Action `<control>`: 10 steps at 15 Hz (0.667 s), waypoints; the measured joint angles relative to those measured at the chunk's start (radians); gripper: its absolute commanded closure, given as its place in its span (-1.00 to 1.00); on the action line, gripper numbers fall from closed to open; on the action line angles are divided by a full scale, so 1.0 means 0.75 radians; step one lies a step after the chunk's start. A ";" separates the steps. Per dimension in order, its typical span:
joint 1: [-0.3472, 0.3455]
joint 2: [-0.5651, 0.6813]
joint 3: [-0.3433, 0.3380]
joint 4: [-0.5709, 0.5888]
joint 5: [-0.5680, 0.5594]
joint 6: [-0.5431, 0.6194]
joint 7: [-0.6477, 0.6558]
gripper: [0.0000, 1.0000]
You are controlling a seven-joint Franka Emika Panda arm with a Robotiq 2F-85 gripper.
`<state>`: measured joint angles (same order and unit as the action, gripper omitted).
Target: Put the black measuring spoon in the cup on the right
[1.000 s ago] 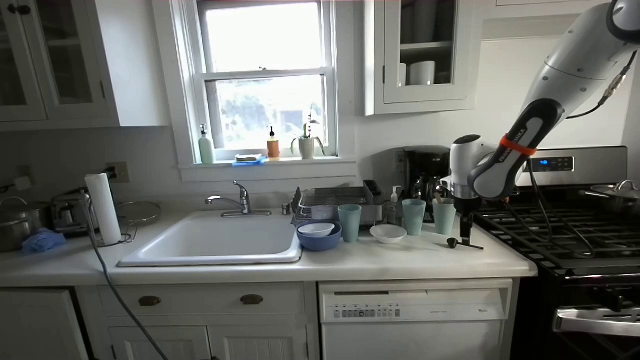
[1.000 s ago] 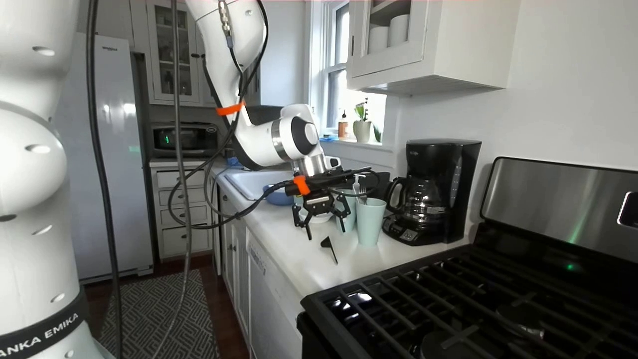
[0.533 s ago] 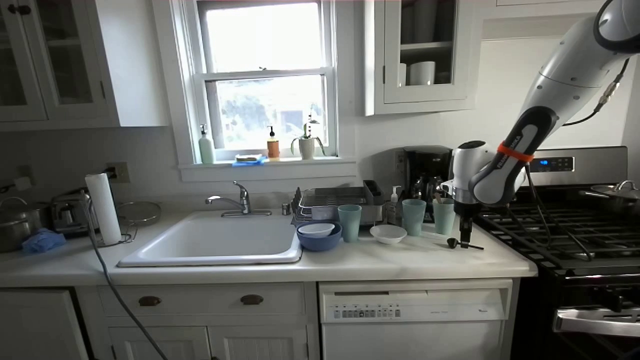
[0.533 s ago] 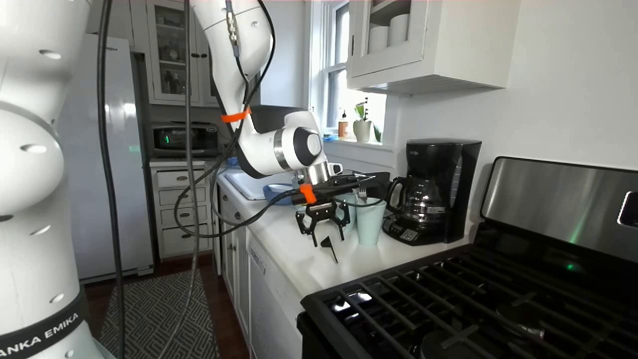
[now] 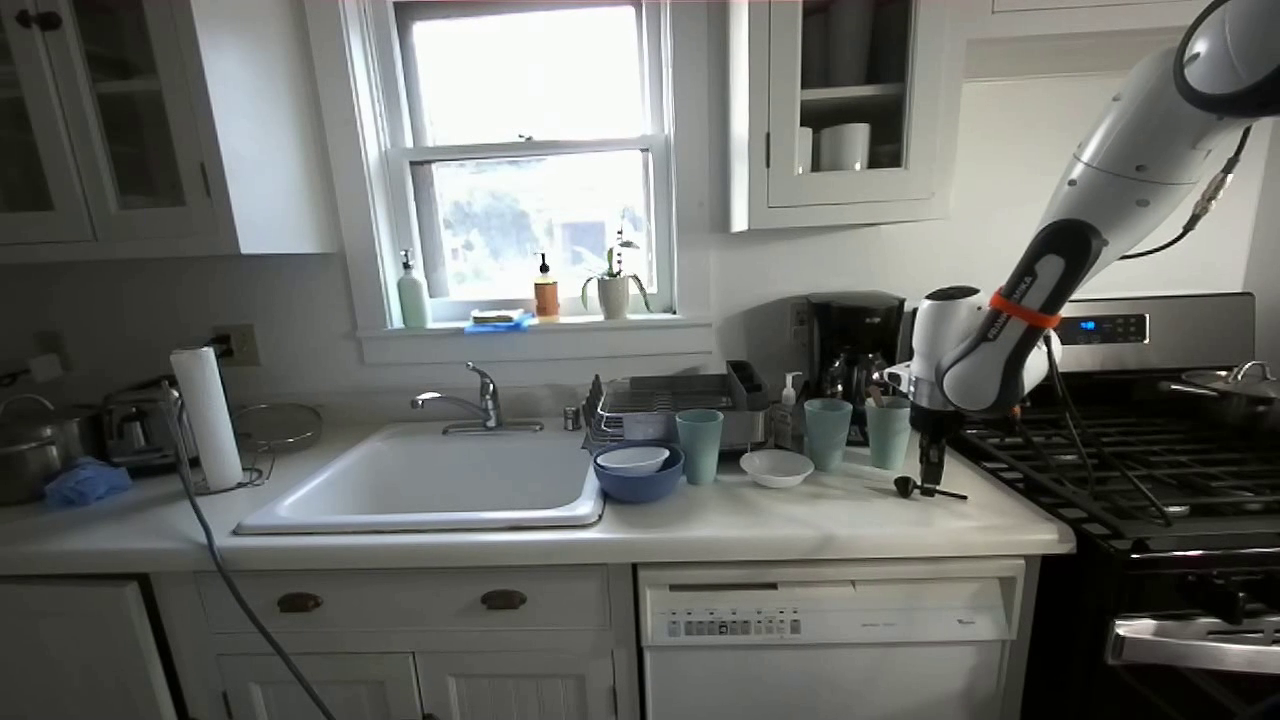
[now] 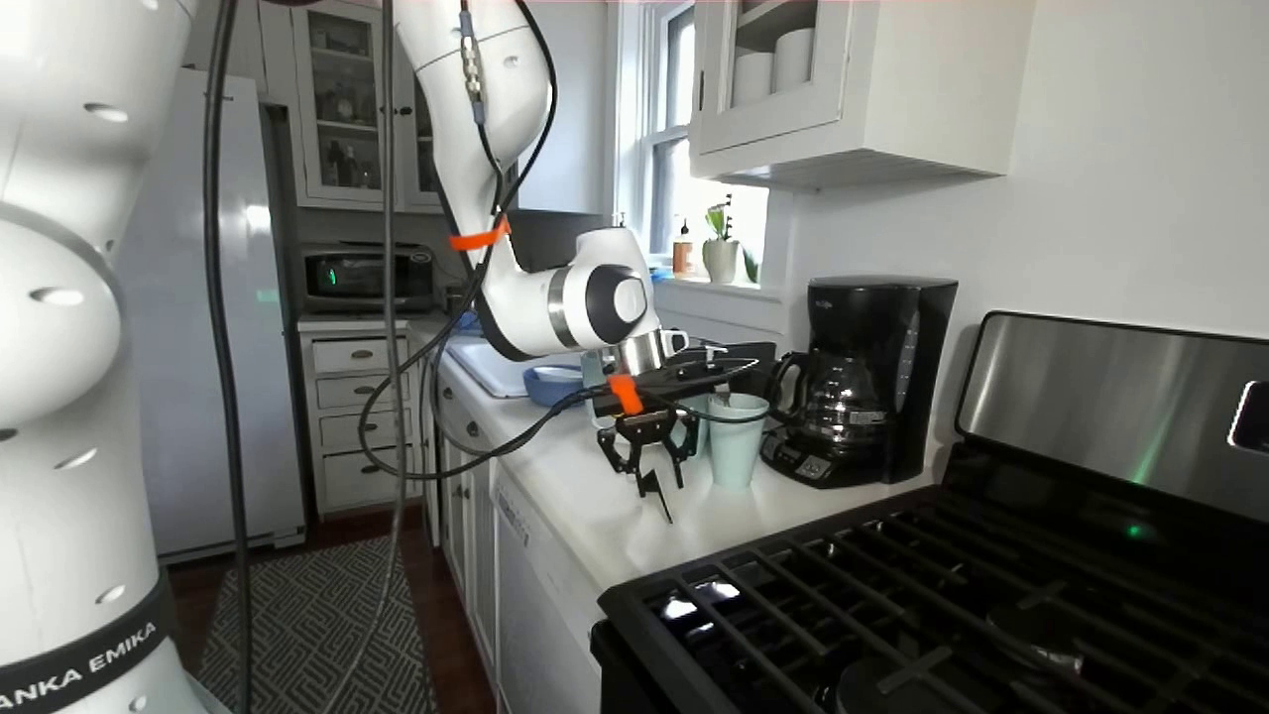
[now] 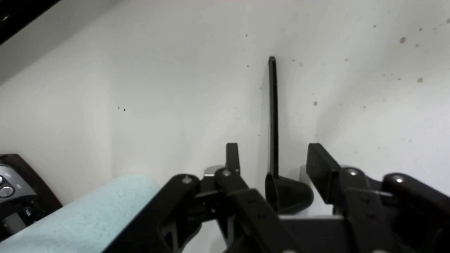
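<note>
The black measuring spoon lies on the white counter; its handle runs upward in the wrist view. My gripper is open, pointing down low over the counter. The spoon's handle near the bowl lies between its fingers, with gaps on both sides. The bowl sits between the fingers too, partly hidden. In both exterior views the gripper is at the spoon. The pale teal cup on the right stands upright behind the gripper with utensils in it; it also shows in an exterior view.
Two similar teal cups stand further left, with a white bowl between them. A blue bowl is near the sink. The coffee maker stands behind the right cup. The stove borders the counter.
My gripper has moved down and slightly toward the stove, from above the spoon to around it. Its fingertips look closer together in an exterior view. The spoon and cups have not moved.
</note>
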<state>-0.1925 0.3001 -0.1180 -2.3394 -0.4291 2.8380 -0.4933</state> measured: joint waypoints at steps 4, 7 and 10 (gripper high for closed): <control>-0.034 0.020 0.029 0.023 0.058 0.001 -0.098 0.19; -0.067 0.041 0.065 0.050 0.112 0.002 -0.184 0.65; -0.094 0.066 0.099 0.081 0.168 0.001 -0.261 0.94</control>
<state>-0.2630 0.3497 -0.0439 -2.2788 -0.3028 2.8389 -0.6893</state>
